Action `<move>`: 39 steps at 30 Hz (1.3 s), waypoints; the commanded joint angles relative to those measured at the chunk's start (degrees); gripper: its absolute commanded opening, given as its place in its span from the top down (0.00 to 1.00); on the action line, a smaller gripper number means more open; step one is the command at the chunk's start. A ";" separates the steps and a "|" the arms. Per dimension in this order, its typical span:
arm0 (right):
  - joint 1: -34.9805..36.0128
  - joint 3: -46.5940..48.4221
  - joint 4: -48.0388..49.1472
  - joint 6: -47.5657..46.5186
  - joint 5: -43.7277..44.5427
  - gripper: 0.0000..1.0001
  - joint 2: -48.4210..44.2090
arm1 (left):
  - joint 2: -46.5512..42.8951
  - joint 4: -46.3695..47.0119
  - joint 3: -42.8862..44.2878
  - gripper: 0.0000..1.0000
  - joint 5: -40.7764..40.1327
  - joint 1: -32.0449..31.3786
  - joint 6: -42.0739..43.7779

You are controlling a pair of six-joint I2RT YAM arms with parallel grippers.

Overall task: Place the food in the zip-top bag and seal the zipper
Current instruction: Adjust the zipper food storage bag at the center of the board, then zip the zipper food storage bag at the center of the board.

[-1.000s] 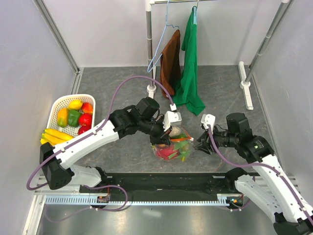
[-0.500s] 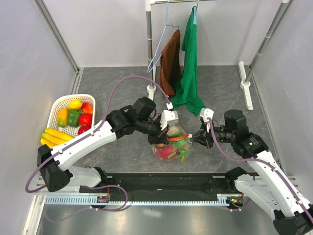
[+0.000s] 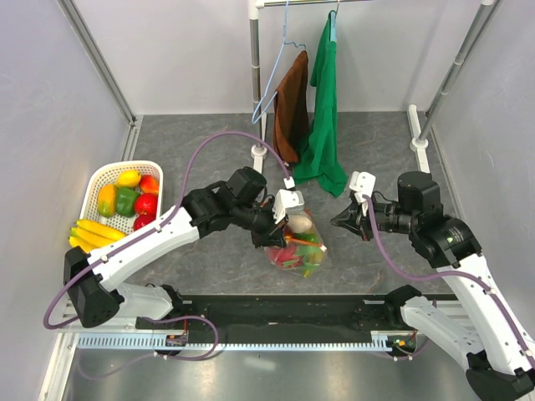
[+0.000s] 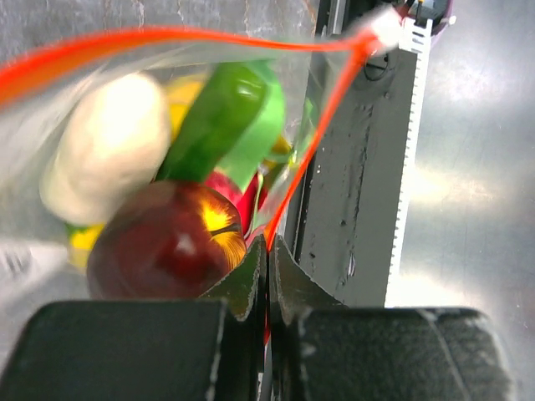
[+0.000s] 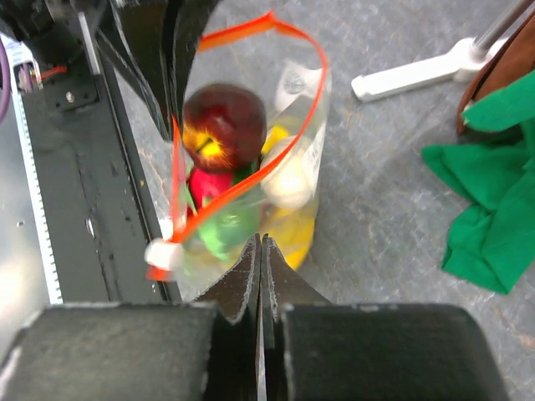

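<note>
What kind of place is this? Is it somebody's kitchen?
Probably a robot practice booth, not a kitchen. Two robot arms sit bolted at the table's edge, plain white walls close it in, and there are props: a basket of toy fruit and a little clothes rack.

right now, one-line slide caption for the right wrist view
Right end effector shut and empty, facing the zip-top bag, zipper unsealed, food inside.
</note>
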 commanded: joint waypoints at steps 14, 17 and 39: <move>-0.04 -8.01 -5.61 -5.37 -1.43 0.29 -9.52 | 3.85 4.33 5.60 0.98 2.47 4.32 -8.58; -0.04 -10.29 -4.38 -7.47 -1.52 0.30 -9.53 | 6.22 5.65 7.18 0.98 5.37 8.01 -12.80; -0.04 -19.09 25.24 10.80 -1.70 0.66 -4.43 | 5.79 8.55 6.75 0.98 7.75 9.08 -13.52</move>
